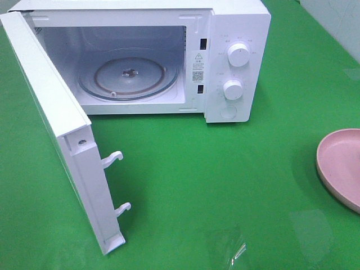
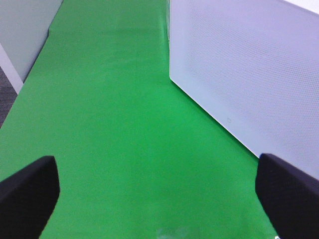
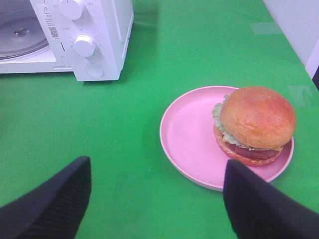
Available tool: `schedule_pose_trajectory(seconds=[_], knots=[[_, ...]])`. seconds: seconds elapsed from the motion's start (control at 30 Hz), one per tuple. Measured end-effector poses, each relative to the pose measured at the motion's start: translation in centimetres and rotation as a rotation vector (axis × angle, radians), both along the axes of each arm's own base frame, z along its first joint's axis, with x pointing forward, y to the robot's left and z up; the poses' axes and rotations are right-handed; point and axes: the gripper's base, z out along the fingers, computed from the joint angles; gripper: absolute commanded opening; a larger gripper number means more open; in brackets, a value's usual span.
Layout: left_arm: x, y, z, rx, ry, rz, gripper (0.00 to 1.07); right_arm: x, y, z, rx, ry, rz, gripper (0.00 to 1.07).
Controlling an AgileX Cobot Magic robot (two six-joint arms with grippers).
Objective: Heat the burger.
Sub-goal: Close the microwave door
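The burger (image 3: 255, 124), with golden-brown bun, green lettuce and dark patty, sits on the right part of a pink plate (image 3: 192, 134) in the right wrist view. Only the plate's left rim (image 1: 340, 166) shows at the right edge of the exterior high view; the burger is out of that view. My right gripper (image 3: 157, 199) is open and empty, short of the plate. My left gripper (image 2: 159, 194) is open and empty over the green cloth, beside the white microwave's open door (image 2: 249, 69). The microwave (image 1: 236, 56) stands open with an empty glass turntable (image 1: 129, 76).
The open door (image 1: 62, 129) swings out to the front left, with two latch hooks (image 1: 115, 159) on its edge. Two white knobs (image 1: 238, 55) are on the control panel. Green cloth (image 1: 214, 180) covers the table. A wall edge (image 2: 20, 35) lies at the far left.
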Motion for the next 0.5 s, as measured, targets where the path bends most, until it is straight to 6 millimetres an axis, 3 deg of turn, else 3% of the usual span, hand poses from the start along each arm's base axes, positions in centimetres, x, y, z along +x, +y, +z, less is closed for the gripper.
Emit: schedule_pose_trajectory(seconds=[0.5], knots=[[0.00,0.00,0.00,0.000,0.000,0.000,1.00,0.00,0.00,0.00,0.000,0.000,0.000,0.71]])
